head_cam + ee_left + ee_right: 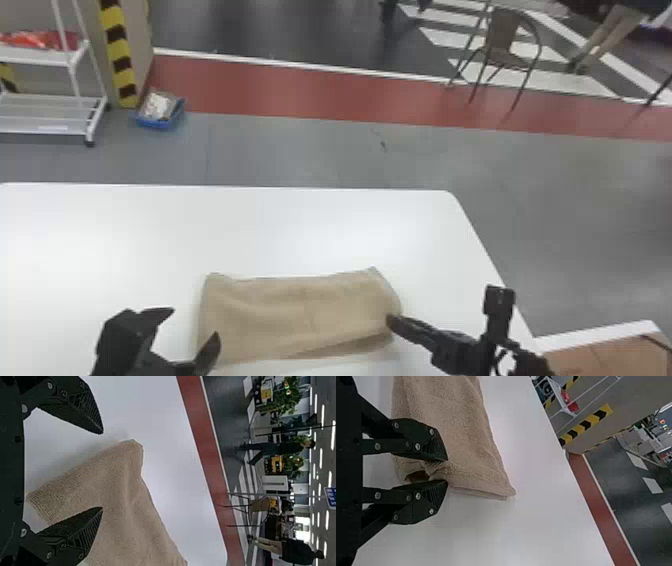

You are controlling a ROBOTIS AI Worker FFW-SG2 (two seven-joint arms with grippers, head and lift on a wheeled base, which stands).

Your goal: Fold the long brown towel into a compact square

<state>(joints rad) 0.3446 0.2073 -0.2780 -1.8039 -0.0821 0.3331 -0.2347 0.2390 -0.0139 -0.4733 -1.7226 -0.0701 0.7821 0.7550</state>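
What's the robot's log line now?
Brown towel partly folded on white table | left gripper open, left end | right gripper at right end

There is one left tool (194,322), one right tool (390,320), one towel (295,315), one table (225,225) and one blue bin (159,122).

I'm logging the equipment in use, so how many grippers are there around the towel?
2. The left gripper is at the left end of the towel; the right gripper is at its right end, on the table's right side.
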